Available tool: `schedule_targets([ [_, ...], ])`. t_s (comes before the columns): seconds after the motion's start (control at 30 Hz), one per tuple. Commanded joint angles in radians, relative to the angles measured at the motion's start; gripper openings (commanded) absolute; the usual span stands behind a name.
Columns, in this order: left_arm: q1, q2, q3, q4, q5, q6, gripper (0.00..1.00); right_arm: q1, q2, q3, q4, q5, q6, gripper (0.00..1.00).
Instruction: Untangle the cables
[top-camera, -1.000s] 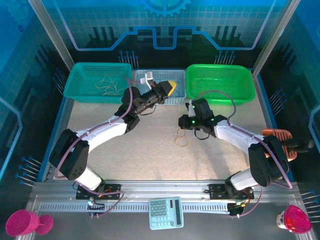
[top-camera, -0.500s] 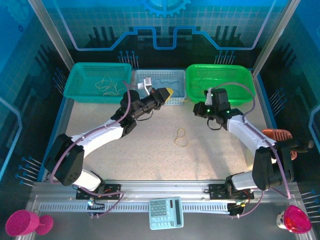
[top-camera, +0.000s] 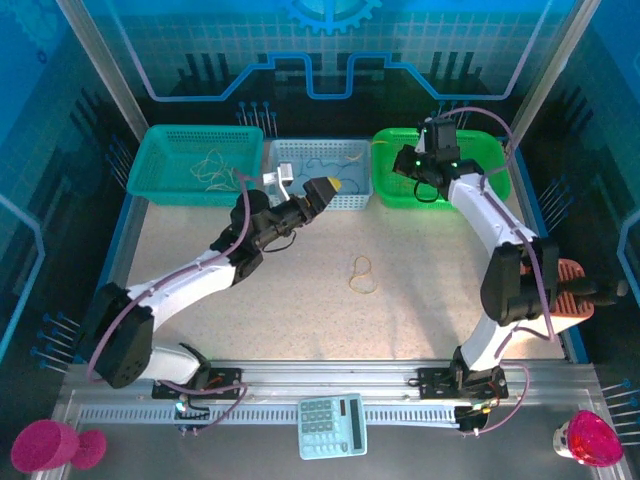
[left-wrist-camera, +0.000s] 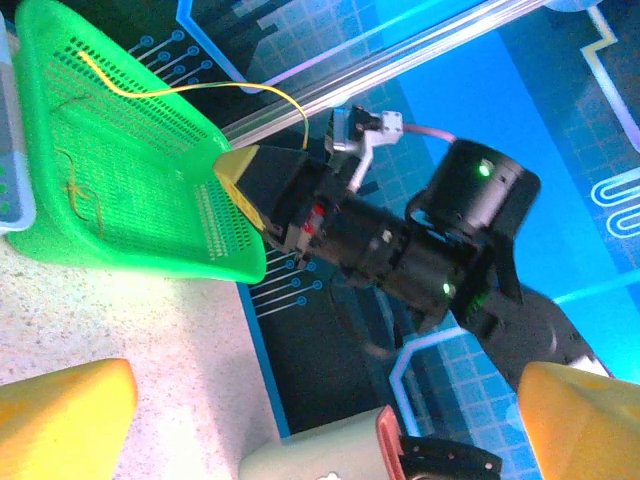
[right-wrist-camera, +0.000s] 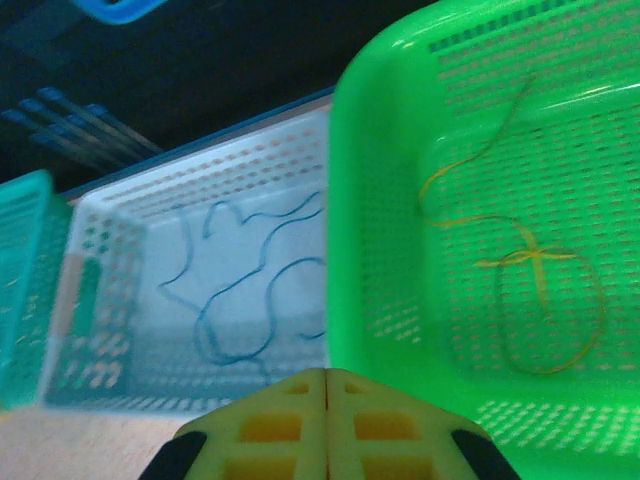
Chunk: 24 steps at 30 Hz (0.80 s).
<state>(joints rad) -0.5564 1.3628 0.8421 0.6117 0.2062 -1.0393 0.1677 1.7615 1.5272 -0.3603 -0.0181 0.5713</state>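
A thin orange cable (top-camera: 362, 273) lies looped on the speckled bench (top-camera: 300, 300), with blue walls (top-camera: 330, 50) all round. The left jaws are wide open. The right jaws pinch a thin yellow cable (left-wrist-camera: 200, 87) over the green plastic basket (left-wrist-camera: 150, 210).

**Robotics laboratory work cell.** A speckled counter (top-camera: 300, 310) is enclosed by aluminium-profile posts (top-camera: 100, 62) and blue backdrop panels (top-camera: 400, 40) printed with circuit-and-gear graphics. A slotted aluminium rail (top-camera: 330, 382) along the near edge carries the robot-arm bases.
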Motion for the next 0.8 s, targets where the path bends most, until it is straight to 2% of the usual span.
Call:
schedule_targets([
  [0.0, 0.007, -0.059, -0.021, -0.098, -0.027, 0.090, 0.99, -0.029, 0.074, 0.108, -0.099, 0.115, -0.003, 0.00],
  [0.17, 0.005, -0.083, -0.050, -0.161, -0.045, 0.119, 0.99, -0.056, 0.155, 0.187, -0.147, 0.219, 0.031, 0.00],
  [0.3, 0.000, -0.076, -0.057, -0.177, -0.047, 0.127, 0.99, -0.080, 0.204, 0.192, -0.170, 0.250, 0.065, 0.00],
  [0.33, 0.000, -0.073, -0.056, -0.181, -0.047, 0.133, 0.99, -0.085, 0.221, 0.200, -0.179, 0.245, 0.060, 0.07],
  [0.4, -0.003, -0.066, -0.047, -0.201, -0.047, 0.149, 0.99, -0.093, 0.265, 0.238, -0.229, 0.224, 0.043, 0.47],
  [0.43, -0.005, -0.061, -0.040, -0.217, -0.045, 0.158, 0.99, -0.094, 0.284, 0.260, -0.261, 0.213, 0.029, 0.62],
  [0.47, -0.006, -0.057, -0.033, -0.234, -0.044, 0.169, 0.99, -0.093, 0.296, 0.277, -0.290, 0.212, 0.019, 0.70],
  [0.57, -0.010, -0.043, -0.013, -0.281, -0.044, 0.191, 0.99, -0.090, 0.249, 0.226, -0.268, 0.204, 0.004, 0.76],
  [0.77, -0.013, -0.017, -0.011, -0.290, -0.045, 0.205, 0.99, -0.081, 0.060, 0.021, -0.141, 0.164, -0.014, 0.75],
])
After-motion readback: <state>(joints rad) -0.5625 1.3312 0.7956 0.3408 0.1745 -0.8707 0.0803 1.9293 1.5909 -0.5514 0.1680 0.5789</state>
